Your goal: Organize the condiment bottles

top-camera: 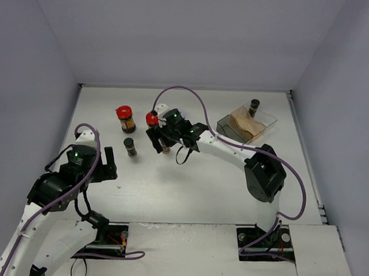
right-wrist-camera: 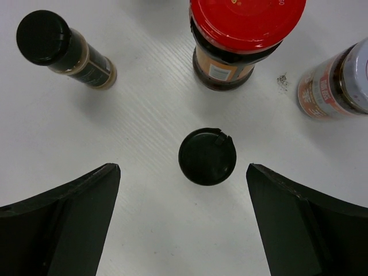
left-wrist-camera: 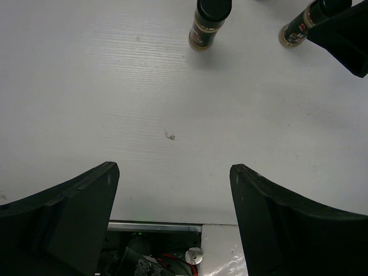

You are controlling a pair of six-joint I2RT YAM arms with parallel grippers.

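White worktop [top-camera: 219,187] carries a red-lidded jar [top-camera: 125,118] and a bottle [top-camera: 130,147] at left; a second bottle [top-camera: 254,106] stands in the tray [top-camera: 230,126]. Left wrist: the left claw [left-wrist-camera: 175,168] gapes, empty. Right wrist: the right claw [right-wrist-camera: 183,169] is spread, a black-capped bottle [right-wrist-camera: 207,156] between its fingers [right-wrist-camera: 69,218], untouched.

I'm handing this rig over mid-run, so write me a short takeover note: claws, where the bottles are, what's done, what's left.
Left claw: open, empty, over the table.
Right claw: open, straddling a black-capped bottle from above, not gripping.
Done, apparently: one slim bottle stands in the tray.
Remaining: five on the table: the straddled bottle, a second slim bottle, the far-left red-lidded jar, the red-lidded jar beside the right claw, the white-lidded jar.
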